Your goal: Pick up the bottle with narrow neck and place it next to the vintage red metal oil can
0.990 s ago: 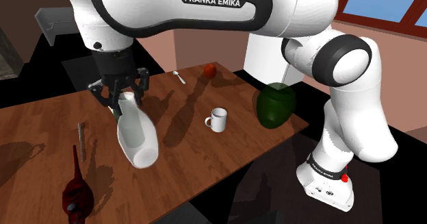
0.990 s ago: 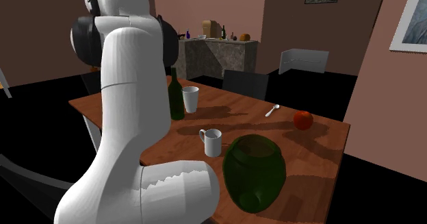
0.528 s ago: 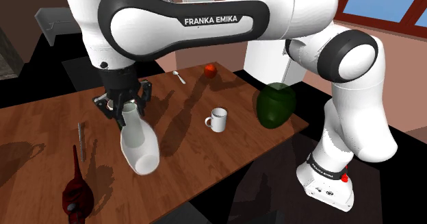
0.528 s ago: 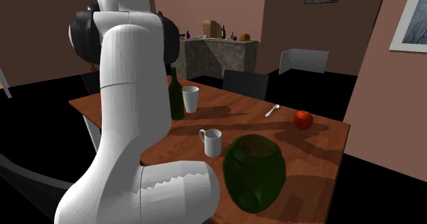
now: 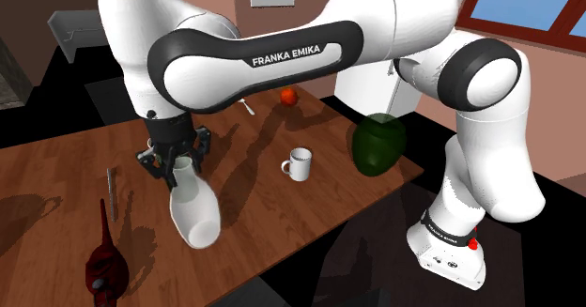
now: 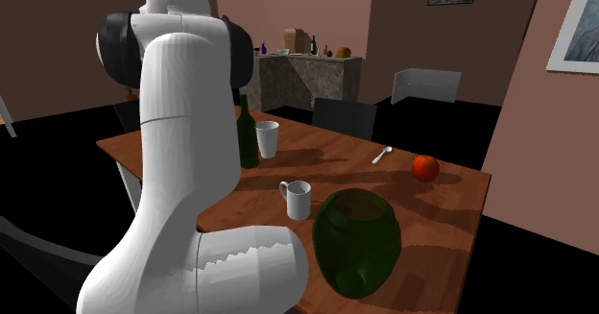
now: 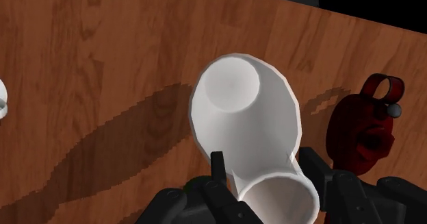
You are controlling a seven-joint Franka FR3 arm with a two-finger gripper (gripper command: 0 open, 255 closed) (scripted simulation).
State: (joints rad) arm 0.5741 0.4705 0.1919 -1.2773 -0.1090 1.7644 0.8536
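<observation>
1. white arm (image 5: pixel 310 52): reaches from the stand (image 5: pixel 451 249) at 4 o'clock of the shoulder view towards 9 o'clock, over the table.
2. wooden table (image 5: pixel 56 164): brown, with a plain grain; it carries all items below.
3. green jar (image 5: pixel 377 144): dark, rounded, near the table edge at 3 o'clock of the mug.
4. white bottle (image 5: pixel 192 207): wide body, narrow neck, tilted with the base lowest. base contact with the table: cannot tell.
5. gripper (image 5: pixel 178 169): black fingers partly closed, clasping the bottle's neck from both sides; the wrist view shows a finger pressed on each side of the neck (image 7: pixel 274 188).
6. dark red oil can (image 5: pixel 105 268): long thin spout, at 8 o'clock of the bottle, near it but apart.
7. white mug (image 5: pixel 299 162): upright, at 2 o'clock of the bottle, well apart.
8. red fruit (image 5: pixel 288 96): at 12 o'clock of the mug.
9. spoon (image 6: pixel 382 155): just beside the fruit.
</observation>
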